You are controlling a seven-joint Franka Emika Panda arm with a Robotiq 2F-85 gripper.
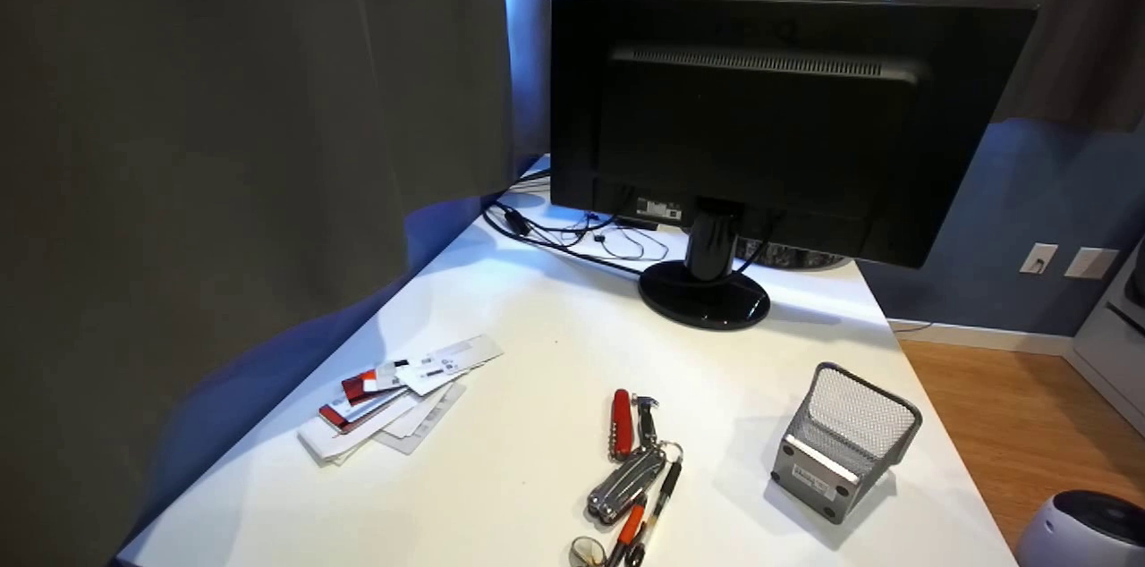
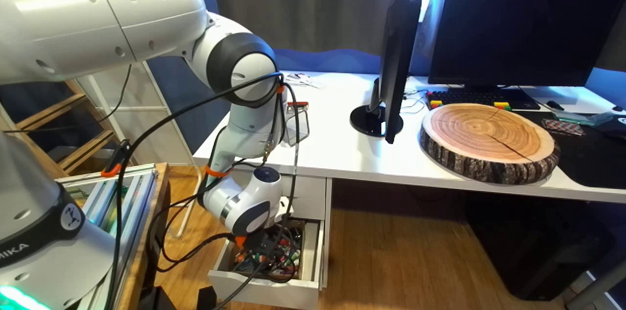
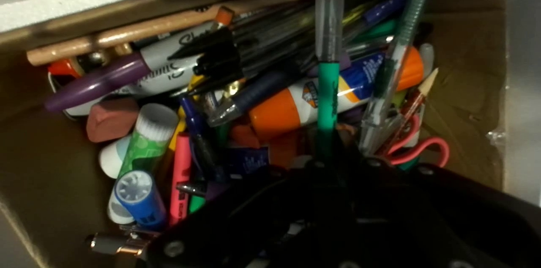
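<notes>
My gripper [image 3: 334,149] is low over the open drawer [image 2: 313,258], which also shows in an exterior view with the gripper [image 2: 264,246] reaching into it. In the wrist view the dark fingers are close together on a green marker with a clear cap [image 3: 328,90]. The marker's lower end is hidden between the fingers. Around it lie an orange and white glue stick [image 3: 274,111], a clear mechanical pencil [image 3: 393,61], pink scissors handles [image 3: 427,149], a purple Sharpie [image 3: 101,82], a pink eraser [image 3: 112,119] and a blue-capped tube [image 3: 139,198].
A cardboard box wall [image 3: 465,90] surrounds the supplies. The white desk [image 2: 337,153] stands above the drawer, with a monitor [image 1: 760,120], a mesh cup [image 1: 845,442], a multi-tool [image 1: 626,485], a red knife [image 1: 622,424] and papers [image 1: 402,397]. Cables hang along the arm.
</notes>
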